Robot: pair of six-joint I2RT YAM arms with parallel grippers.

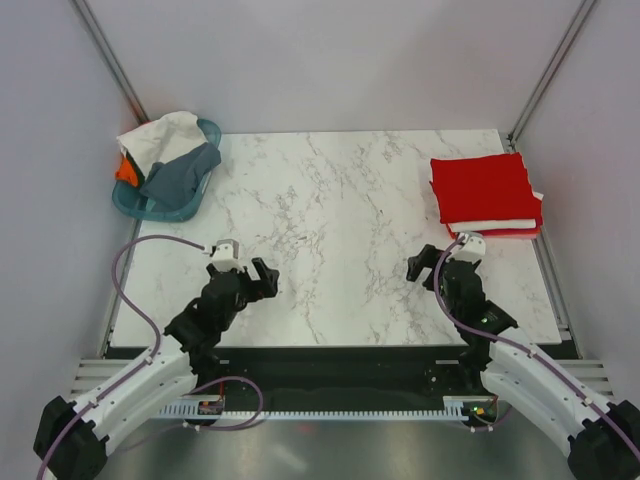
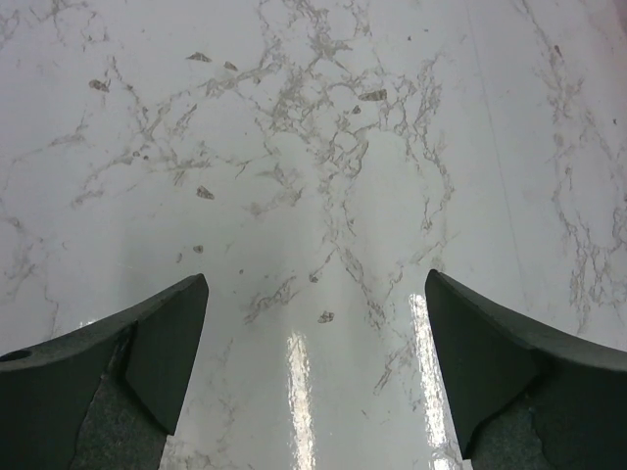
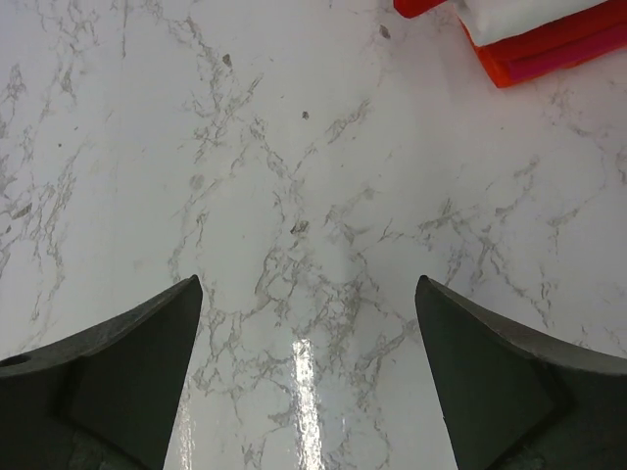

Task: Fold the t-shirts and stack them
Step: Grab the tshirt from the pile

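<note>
Left gripper [image 1: 266, 281] and right gripper [image 1: 417, 266] hang wide open and empty over the table [image 1: 340, 200]. The slate blue-grey t-shirt [image 1: 182, 173] in the basket [image 1: 131, 206] likely needs a single-edge pinch.

From above, the marble worktop [image 1: 340, 210] lies bare through its middle, from 6 o'clock up to the far edge at 12, and either claw could pass freely there. At 10 o'clock the teal basket [image 1: 150, 210] fills the corner, with loose t-shirts [image 1: 175, 172] heaped above its rim. At 2 o'clock a folded stack [image 1: 483, 188] takes the right corner and seems to reach the worktop's edge. The left claw [image 1: 262, 280] at 7 o'clock and the right claw [image 1: 420, 265] at 5 both gape wide over bare marble, well apart. The stack lies near the right claw.
</note>
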